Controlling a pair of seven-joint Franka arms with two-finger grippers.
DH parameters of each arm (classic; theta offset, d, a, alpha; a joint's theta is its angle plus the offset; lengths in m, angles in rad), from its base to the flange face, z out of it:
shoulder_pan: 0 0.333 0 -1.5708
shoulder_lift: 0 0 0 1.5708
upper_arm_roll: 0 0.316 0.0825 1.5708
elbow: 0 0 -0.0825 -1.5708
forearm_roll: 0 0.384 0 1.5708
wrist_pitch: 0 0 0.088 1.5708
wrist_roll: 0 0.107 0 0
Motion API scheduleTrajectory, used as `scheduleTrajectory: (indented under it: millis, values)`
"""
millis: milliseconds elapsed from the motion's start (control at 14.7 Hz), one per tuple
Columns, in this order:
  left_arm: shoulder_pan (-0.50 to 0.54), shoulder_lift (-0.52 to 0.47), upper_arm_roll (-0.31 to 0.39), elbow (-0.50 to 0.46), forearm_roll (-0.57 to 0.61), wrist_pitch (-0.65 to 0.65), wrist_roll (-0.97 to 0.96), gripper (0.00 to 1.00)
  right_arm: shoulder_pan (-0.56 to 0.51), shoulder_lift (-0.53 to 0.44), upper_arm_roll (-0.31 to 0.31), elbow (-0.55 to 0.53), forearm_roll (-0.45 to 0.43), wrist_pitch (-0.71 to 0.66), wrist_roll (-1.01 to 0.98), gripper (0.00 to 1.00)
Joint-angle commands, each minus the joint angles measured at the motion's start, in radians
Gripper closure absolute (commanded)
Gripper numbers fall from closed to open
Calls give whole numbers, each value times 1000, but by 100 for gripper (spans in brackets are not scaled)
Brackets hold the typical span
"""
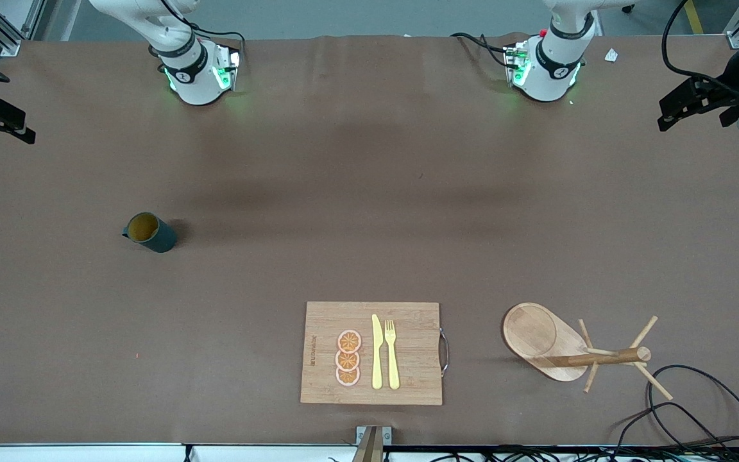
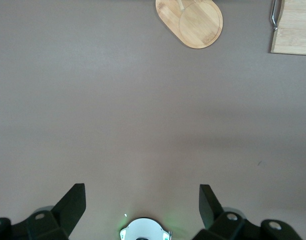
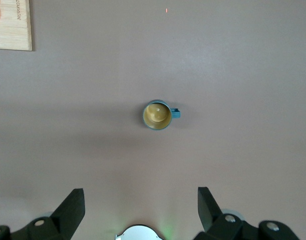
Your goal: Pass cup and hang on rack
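The dark teal cup (image 1: 150, 232) stands upright on the brown table toward the right arm's end, its tan inside showing and its handle on the side away from the table's middle. It sits mid-frame in the right wrist view (image 3: 157, 115). My right gripper (image 3: 141, 196) hangs open and empty high over the table, above the ground between its base and the cup. The wooden rack (image 1: 607, 357) stands near the front edge toward the left arm's end. Its oval base shows in the left wrist view (image 2: 192, 22). My left gripper (image 2: 143, 194) is open and empty, high above the table.
A wooden cutting board (image 1: 318, 353) lies at the front middle with a yellow knife (image 1: 376, 351), a yellow fork (image 1: 392, 353) and orange slices (image 1: 348, 358) on it. Black cables (image 1: 696, 410) loop beside the rack at the front edge.
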Motion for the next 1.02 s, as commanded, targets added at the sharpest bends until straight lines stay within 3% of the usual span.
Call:
scheduleTrajectory:
  millis: [0,546,955]
  values:
    - [0,4,-1,13,8,-12,12,0,-2,-21,-1,-22,14,3,4,0]
    - [0,16,-1,36,7,-9,12,0,-5,-7,-1,8,16,3,17,0]
    - [-6,16,-3,31,7,-4,11,0,-8,131,-1,8,10,35,7,0]
